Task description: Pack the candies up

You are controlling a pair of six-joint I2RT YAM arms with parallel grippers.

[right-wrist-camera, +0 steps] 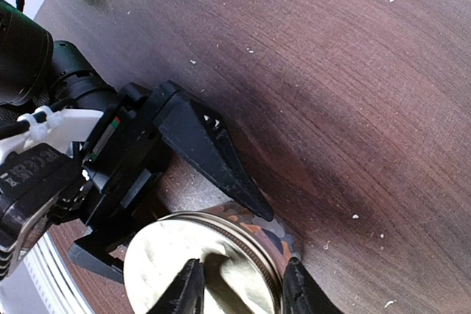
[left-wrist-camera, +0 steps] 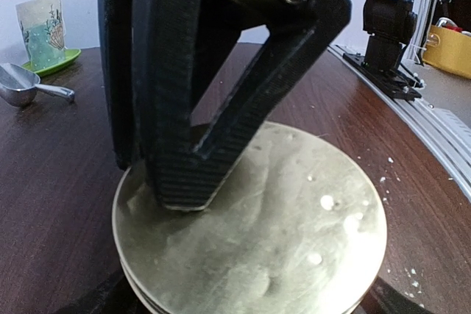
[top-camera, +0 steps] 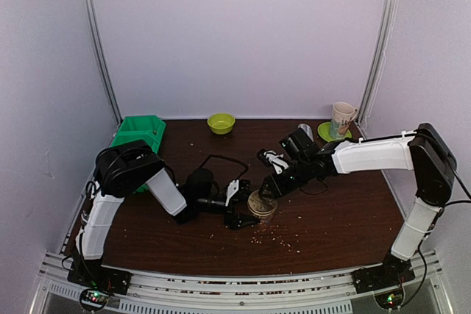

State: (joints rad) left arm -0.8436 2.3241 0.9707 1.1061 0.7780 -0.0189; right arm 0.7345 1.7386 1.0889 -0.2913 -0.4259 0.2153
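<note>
From above, the jar (top-camera: 262, 206) stands on the counter (top-camera: 338, 218) between the 2 arms. Pale crumbs (top-camera: 283, 239) lie just beside it. The left jaws reach the jar from the side and the right jaws come down on it from above.

In the left wrist view, the gold lid (left-wrist-camera: 280, 248) fills the lower part. The right jaws rest their tips on its far-left edge, not on the middle. I think a hard press there could tilt the lid or tip the jar.

In the right wrist view, the left jaws stand wide around the jar, with 1 finger (right-wrist-camera: 213, 156) touching its wall and the other at the opposite side. This looks like a grip on the jar. The right jaws straddle the lid's rim, and I cannot tell whether they pinch it. The candies (right-wrist-camera: 257, 229) show through the glass under the lid, inside the jar.

The bite on this thin rim is shallow and could slip off. If the left hold is loose, the jar could turn together with the lid. If the jar tips over, the candies could spill out.
</note>
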